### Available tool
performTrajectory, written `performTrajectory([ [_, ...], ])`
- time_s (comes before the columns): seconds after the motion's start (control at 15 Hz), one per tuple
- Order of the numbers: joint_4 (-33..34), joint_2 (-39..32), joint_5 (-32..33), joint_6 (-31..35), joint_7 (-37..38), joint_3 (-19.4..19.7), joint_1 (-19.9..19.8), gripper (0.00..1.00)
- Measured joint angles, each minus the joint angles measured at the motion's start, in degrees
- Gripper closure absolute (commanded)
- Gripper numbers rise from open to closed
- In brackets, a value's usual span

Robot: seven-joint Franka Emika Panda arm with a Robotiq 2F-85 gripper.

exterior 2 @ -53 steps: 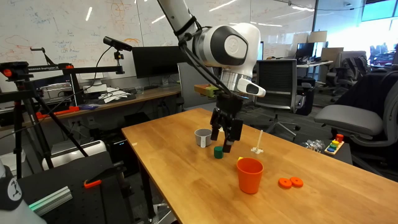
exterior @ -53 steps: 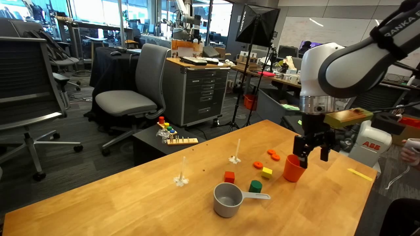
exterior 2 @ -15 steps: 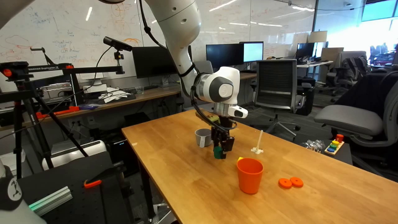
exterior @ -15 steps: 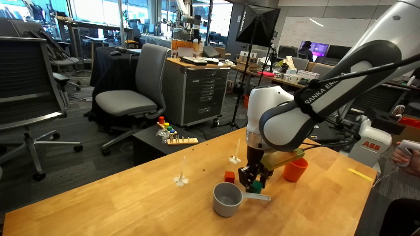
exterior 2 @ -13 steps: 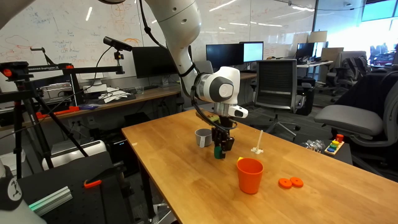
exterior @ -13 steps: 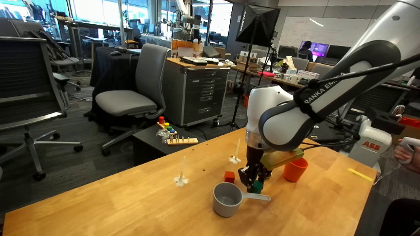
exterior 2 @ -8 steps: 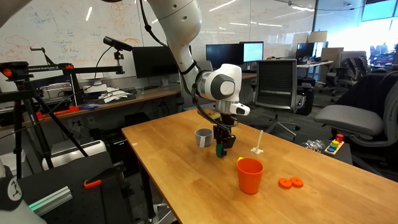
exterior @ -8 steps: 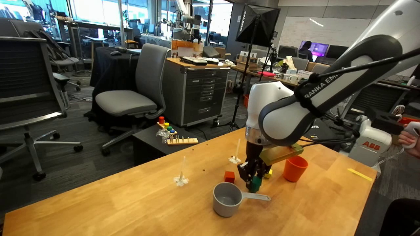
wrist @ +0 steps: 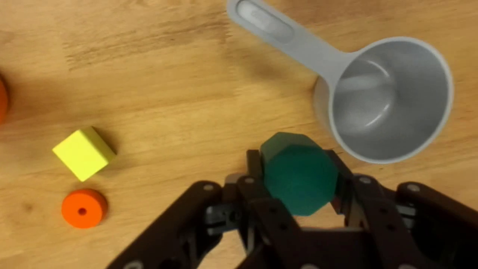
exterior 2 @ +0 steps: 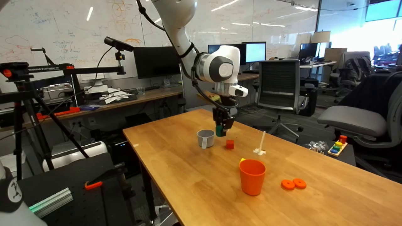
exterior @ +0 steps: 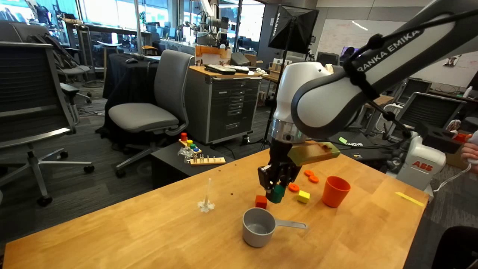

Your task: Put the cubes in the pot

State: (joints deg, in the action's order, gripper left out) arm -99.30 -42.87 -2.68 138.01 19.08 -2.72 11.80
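Note:
My gripper (exterior: 275, 192) is shut on the green block (wrist: 298, 175), its fingers pressing from both sides. Both exterior views show this block raised off the table. The grey pot (exterior: 257, 235) stands upright beside and below it; in the wrist view the pot's wall (wrist: 323, 104) lies just up and right of the block, and its grey inner floor shows. A red cube (exterior 2: 230, 144) rests on the table near the pot, below the gripper. Farther off sits a yellow cube (wrist: 84, 154), mostly hidden behind the cup in an exterior view (exterior 2: 242, 160).
An orange-red cup (exterior: 336, 192) stands past the yellow cube. Several flat orange discs (exterior: 294, 187) lie around there. A thin upright peg (exterior: 208, 194) is taped to the table, and a peg (exterior 2: 262, 142) also rises in an exterior view. The pot's handle (exterior: 293, 224) points toward the cup's side.
The gripper closed around the green block, then lifted it from beside the pot's handle and carried it toward the red cube. Pot, cup and the remaining cubes stayed put.

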Motion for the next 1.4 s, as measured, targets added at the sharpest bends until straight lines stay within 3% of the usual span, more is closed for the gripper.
performTrajectory([
  [0.33,-0.1,0.1,-2.5,-1.0,-1.3,-4.3,0.2,0.82],
  [0.4,0.0,0.0,-3.1,-1.5,-2.0,-4.6,0.1,0.32],
  [0.53,0.1,-0.1,-3.8,-2.3,-3.0,-4.7,0.1,0.25],
  [0.73,0.3,-0.2,-3.9,-3.4,-3.3,-4.7,0.1,0.01],
  [1.0,0.6,-0.2,-3.5,-3.7,-2.1,-4.5,1.8,0.0],
  [1.4,0.5,0.2,-2.1,-4.0,7.4,-2.6,7.7,0.0],
])
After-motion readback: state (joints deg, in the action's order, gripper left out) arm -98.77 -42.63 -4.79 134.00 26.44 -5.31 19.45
